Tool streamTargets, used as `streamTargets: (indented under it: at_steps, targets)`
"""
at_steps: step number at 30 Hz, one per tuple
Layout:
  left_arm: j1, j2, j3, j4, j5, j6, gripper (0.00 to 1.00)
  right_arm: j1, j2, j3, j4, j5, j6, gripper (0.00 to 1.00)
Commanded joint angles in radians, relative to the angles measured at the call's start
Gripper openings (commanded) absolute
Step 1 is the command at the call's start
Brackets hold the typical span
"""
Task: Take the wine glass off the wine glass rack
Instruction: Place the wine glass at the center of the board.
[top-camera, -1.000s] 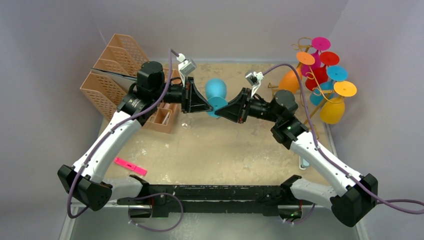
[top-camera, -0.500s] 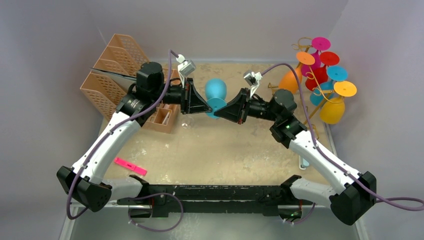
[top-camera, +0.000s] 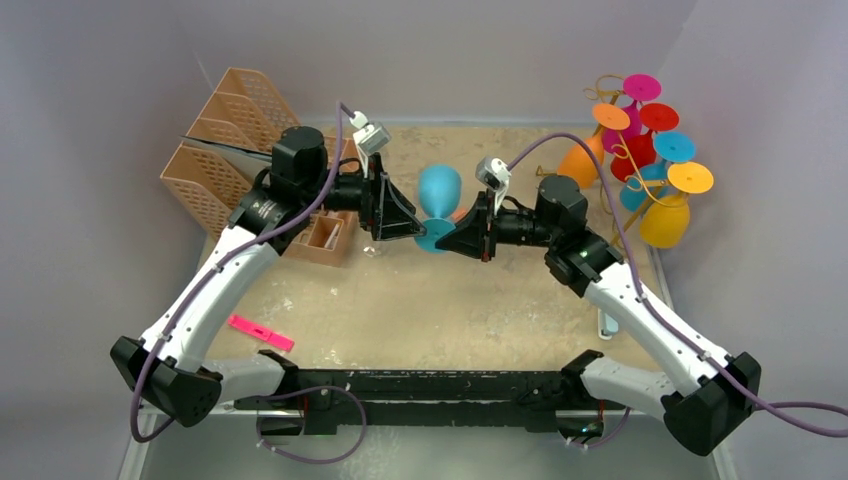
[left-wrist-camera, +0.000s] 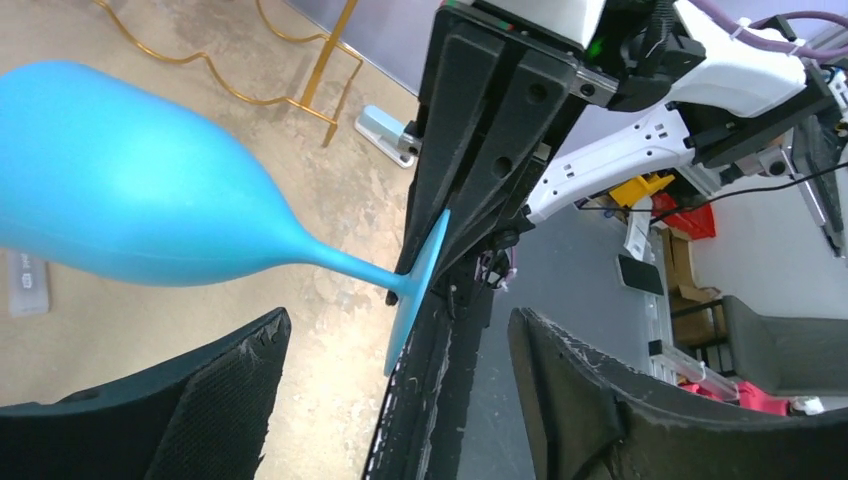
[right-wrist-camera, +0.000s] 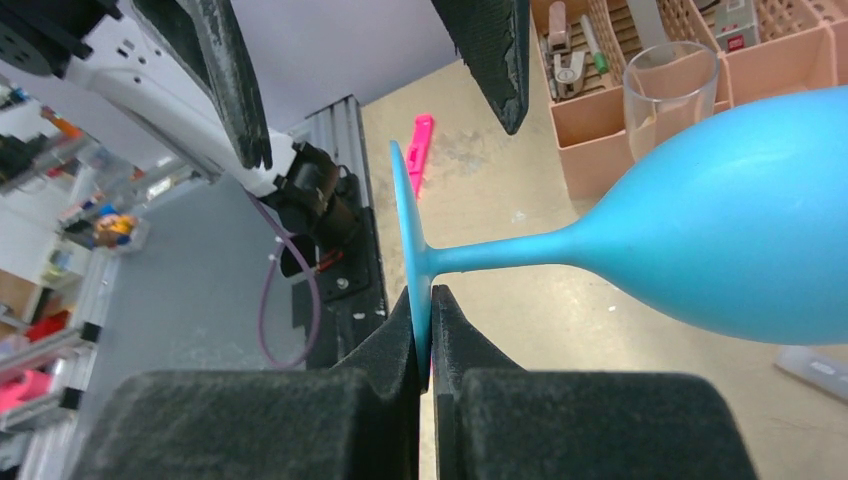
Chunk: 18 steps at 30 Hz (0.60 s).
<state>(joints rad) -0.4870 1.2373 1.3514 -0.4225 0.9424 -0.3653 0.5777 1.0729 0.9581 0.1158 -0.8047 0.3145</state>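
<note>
A blue wine glass (top-camera: 440, 188) hangs sideways in mid-air over the middle of the table. My right gripper (top-camera: 447, 238) is shut on the rim of its round foot (right-wrist-camera: 405, 215), the fingertips (right-wrist-camera: 445, 325) pinching the disc edge-on. My left gripper (top-camera: 408, 222) stands open right beside the foot, one finger (left-wrist-camera: 230, 385) on each side and neither touching it. The gold wine glass rack (top-camera: 628, 150) stands at the back right with several coloured glasses hanging on it. Its wire base (left-wrist-camera: 300, 80) shows to the right of the blue bowl (left-wrist-camera: 130, 200).
A peach lattice file organiser (top-camera: 225, 140) stands at the back left. In front of it is a small peach tray (top-camera: 325, 235) with a clear glass (right-wrist-camera: 670, 90) by it. A pink marker (top-camera: 260, 332) lies front left, and a small white object (top-camera: 607, 325) lies front right.
My left gripper has opened and let go of the glass's foot. My right gripper has closed on the foot and now carries the glass, which has shifted slightly towards the arms.
</note>
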Motion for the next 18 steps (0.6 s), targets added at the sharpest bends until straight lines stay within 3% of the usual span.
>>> streamTargets:
  at_steps: [1,10,18]
  targets:
    - [-0.005,-0.074,0.04,-0.013,-0.084,0.042,0.8,0.007,-0.035,0.086,-0.161,-0.046,-0.228,0.0]
    - [-0.005,-0.107,0.05,-0.097,-0.274,0.071,0.86,0.007,-0.046,0.034,-0.199,-0.049,-0.525,0.0]
    - [-0.005,-0.114,0.039,-0.065,-0.286,0.009,0.89,0.007,-0.083,0.018,-0.304,0.017,-0.708,0.0]
